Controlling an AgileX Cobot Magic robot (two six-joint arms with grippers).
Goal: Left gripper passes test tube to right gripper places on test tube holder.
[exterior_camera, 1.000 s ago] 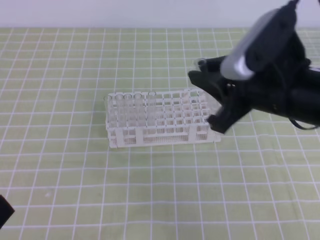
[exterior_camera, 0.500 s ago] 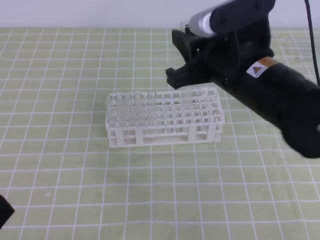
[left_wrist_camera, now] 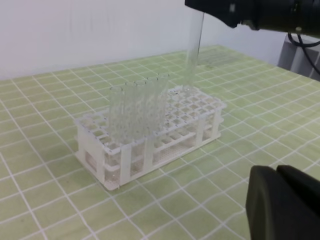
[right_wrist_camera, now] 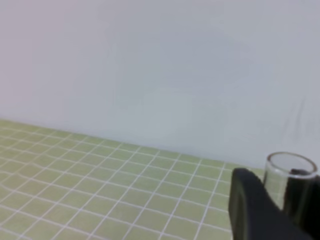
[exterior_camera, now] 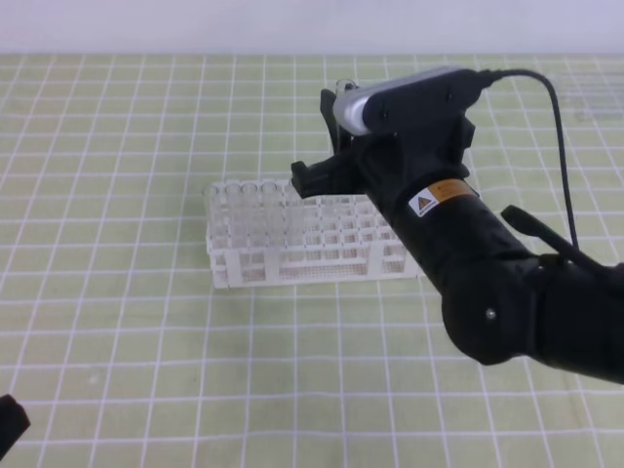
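Observation:
My right gripper (exterior_camera: 327, 146) reaches in from the right above the white test tube holder (exterior_camera: 292, 255) and is shut on the test tube (left_wrist_camera: 194, 47). The clear tube hangs upright; its round bottom hovers just above the holes at the rack's far right end. Its open rim (right_wrist_camera: 291, 167) shows beside a black finger (right_wrist_camera: 252, 205) in the right wrist view. My left gripper (left_wrist_camera: 278, 200) sits low at the near left corner of the table (exterior_camera: 8, 424), away from the rack, its fingers together with nothing in them.
Several other clear tubes (exterior_camera: 249, 200) stand upright in the rack's left end (left_wrist_camera: 137, 105). The green checked mat (exterior_camera: 146, 322) lies around the rack. A white wall (right_wrist_camera: 150, 65) stands behind the table.
The right arm has swung left and turned, bringing the tube from the rack's right side to above its far right end. The left gripper has stayed put.

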